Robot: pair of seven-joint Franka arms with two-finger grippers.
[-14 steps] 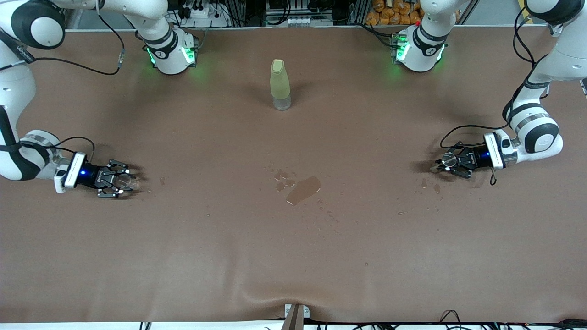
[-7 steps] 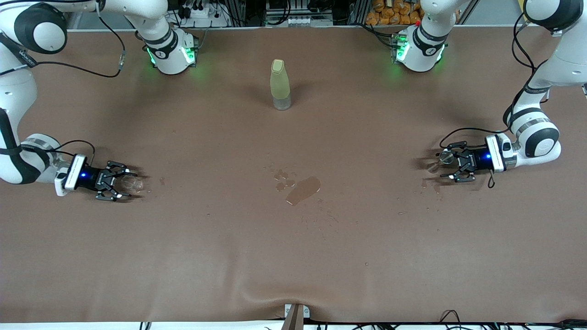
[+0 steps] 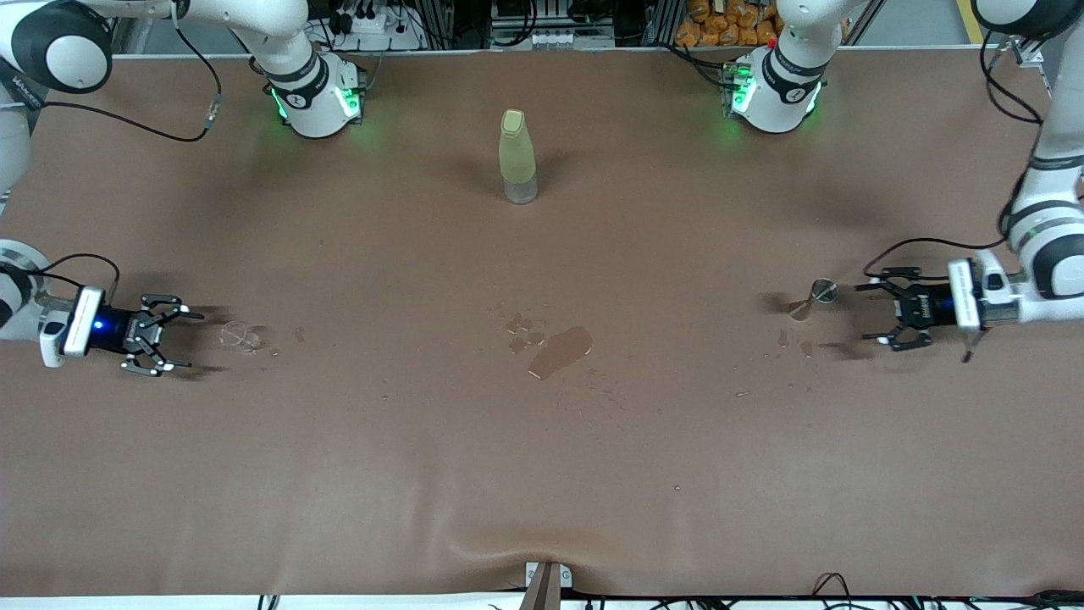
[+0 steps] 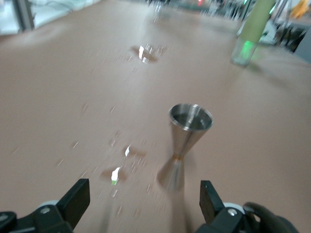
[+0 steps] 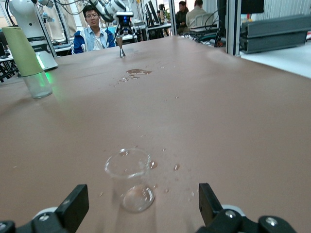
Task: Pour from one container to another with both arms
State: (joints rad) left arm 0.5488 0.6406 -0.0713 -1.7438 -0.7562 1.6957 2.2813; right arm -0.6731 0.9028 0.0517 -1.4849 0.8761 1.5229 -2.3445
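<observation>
Glass cup (image 3: 240,335): small, clear, upright on the surface toward the right arm's end, a few droplets around it; it looks empty or nearly so.
Metal cup (image 3: 820,293): shiny, narrow-waisted, upright toward the left arm's end of the surface, well apart from the glass cup.
Right gripper (image 3: 161,341): low over the surface just beside the glass cup, jaws spread wide, gripping nothing.
Left gripper (image 3: 891,313): low, just beside the metal cup, jaws wide apart and empty; the cup stands free.
Bottle (image 3: 517,157): yellow-green, upright mid-surface, nearer the robot bases than either cup.
Spill (image 3: 560,352): wet patch and drops in the middle of the surface, more drops near each cup.
Step in hand: both cups appear set down and let go, so the pour seems finished.
Doing it well: each arm should draw straight away along its own line, jaws kept wide, lifting only once clear, so neither light cup gets tipped.
</observation>
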